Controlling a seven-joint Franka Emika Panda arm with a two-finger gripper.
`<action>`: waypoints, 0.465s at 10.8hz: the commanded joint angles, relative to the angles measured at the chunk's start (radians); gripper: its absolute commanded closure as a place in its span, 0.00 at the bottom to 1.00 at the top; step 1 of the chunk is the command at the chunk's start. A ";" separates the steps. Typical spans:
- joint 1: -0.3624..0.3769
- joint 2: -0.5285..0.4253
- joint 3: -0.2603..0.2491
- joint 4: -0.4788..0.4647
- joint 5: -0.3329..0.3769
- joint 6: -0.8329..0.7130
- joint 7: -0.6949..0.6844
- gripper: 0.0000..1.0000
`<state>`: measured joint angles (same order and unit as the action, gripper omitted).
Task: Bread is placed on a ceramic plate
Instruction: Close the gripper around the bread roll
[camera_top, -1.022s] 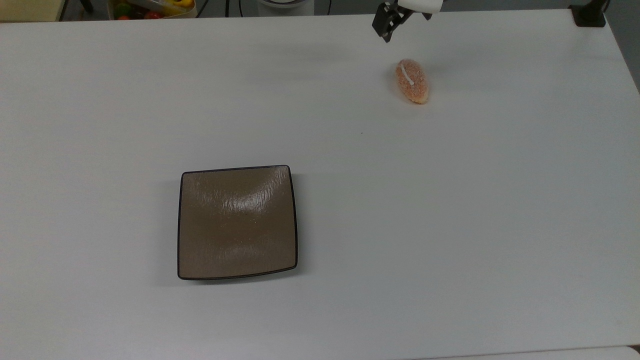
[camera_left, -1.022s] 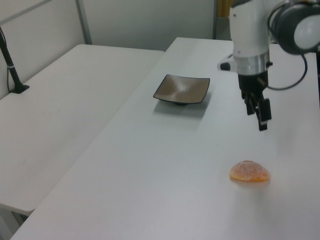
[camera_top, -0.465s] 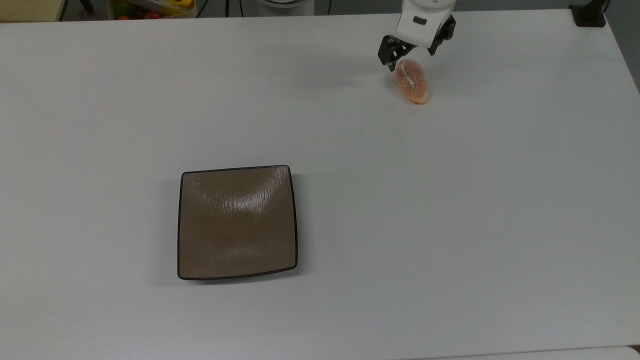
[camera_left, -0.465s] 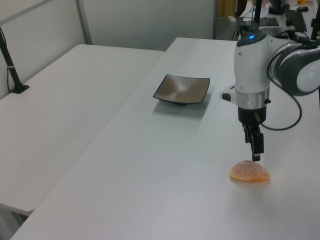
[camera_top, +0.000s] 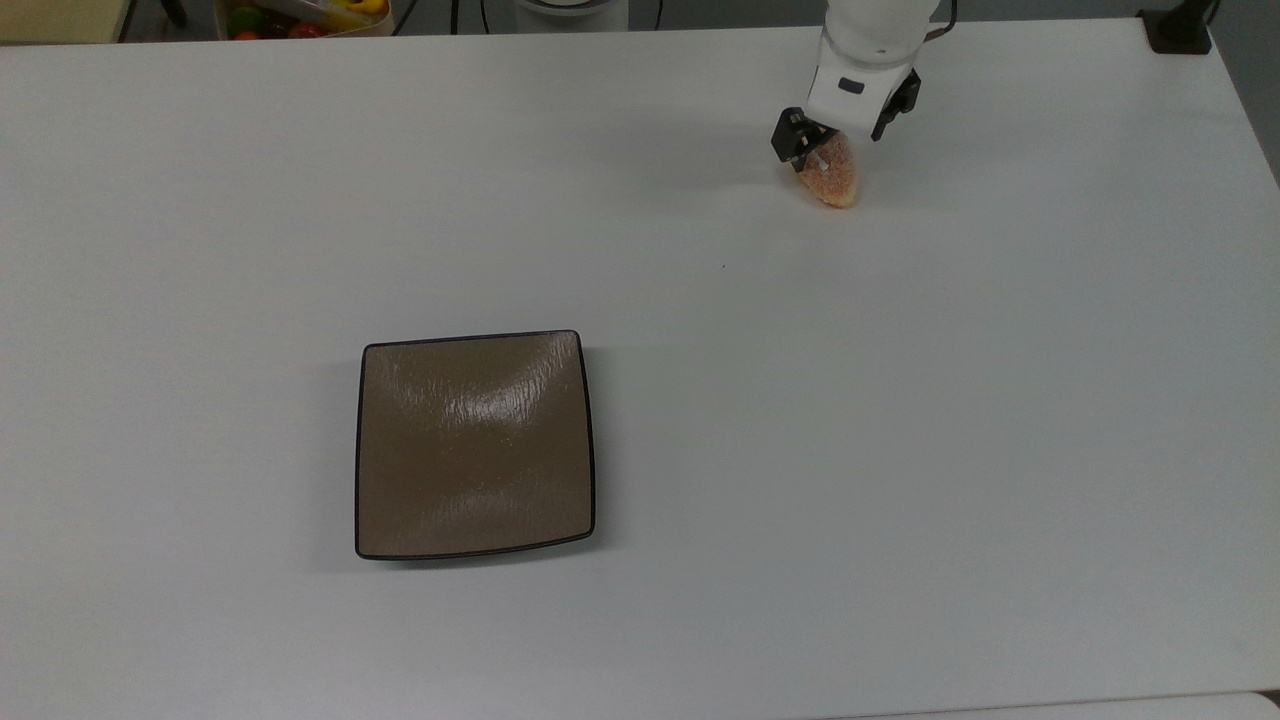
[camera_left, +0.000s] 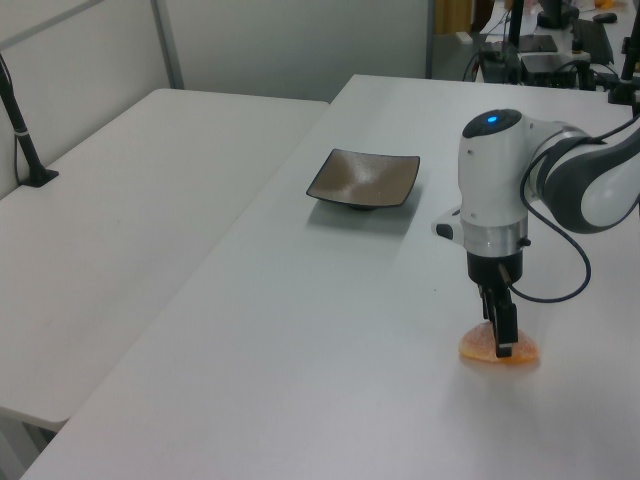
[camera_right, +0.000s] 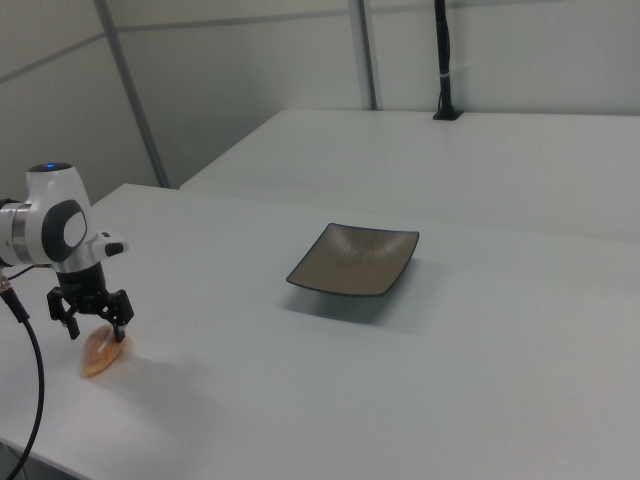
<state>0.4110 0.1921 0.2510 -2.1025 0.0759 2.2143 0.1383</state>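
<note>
lowered since before — jaws now spread open, straddling the bread (camera_top: 832, 180) on the table (camera_top: 640, 300).

- A robotics lab or test room, by the look of it.
- A white robot arm (camera_left: 495, 200) with a blue status light stands over a plain white worktop (camera_top: 900, 450), a black cable (camera_left: 570, 290) looping from it.
- A second white table (camera_right: 480, 150) sits alongside, with a black post (camera_right: 441, 60) fixed to it.
- Bare pale partition walls (camera_right: 230, 90) with metal uprights close off the space.
- More desks with dark equipment (camera_left: 530, 50) stand behind.
- A tub of bright toy food (camera_top: 300, 15) sits past the worktop's edge.
</note>
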 joint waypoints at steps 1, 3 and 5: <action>0.006 0.029 0.008 0.001 -0.033 0.022 0.020 0.00; 0.009 0.035 0.008 0.001 -0.048 0.024 0.020 0.00; 0.009 0.046 0.010 0.001 -0.062 0.025 0.021 0.00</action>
<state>0.4113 0.2245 0.2590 -2.1017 0.0396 2.2148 0.1384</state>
